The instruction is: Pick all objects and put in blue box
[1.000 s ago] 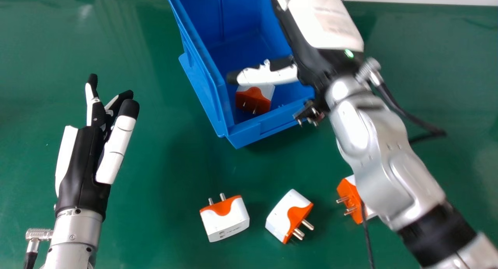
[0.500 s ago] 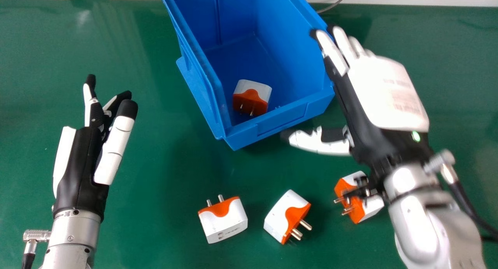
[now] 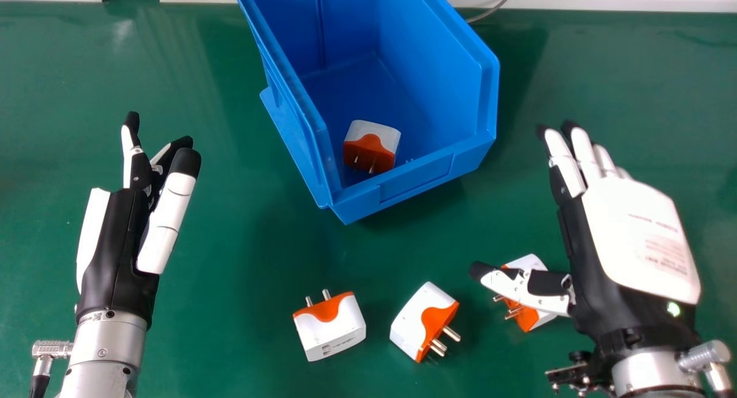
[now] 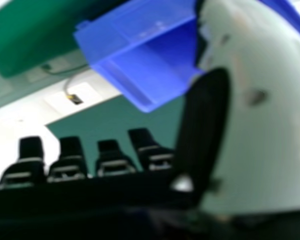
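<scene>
- On the bench (image 3: 230, 340), the nearest plug (image 3: 525, 320) lies left of the right hand (image 3: 639, 237), partly hidden behind its thumb (image 3: 506, 285).
- Its prongs (image 3: 513, 312) face left, away from the palm.
- The right hand is wide, fingers straight, holding nothing; the left hand (image 3: 118, 260) is farther from this plug.
- Grasping it likely means moving the right hand left and down.

The left hand (image 3: 118, 260) and right hand (image 3: 639, 237) have white panels, black frames and black fingertips (image 3: 187, 160); screws dot a silver forearm (image 3: 109, 340), a black cable (image 3: 39, 385) leaves its metal plug (image 3: 52, 348), and a green light (image 3: 673, 309) marks the right.
</scene>
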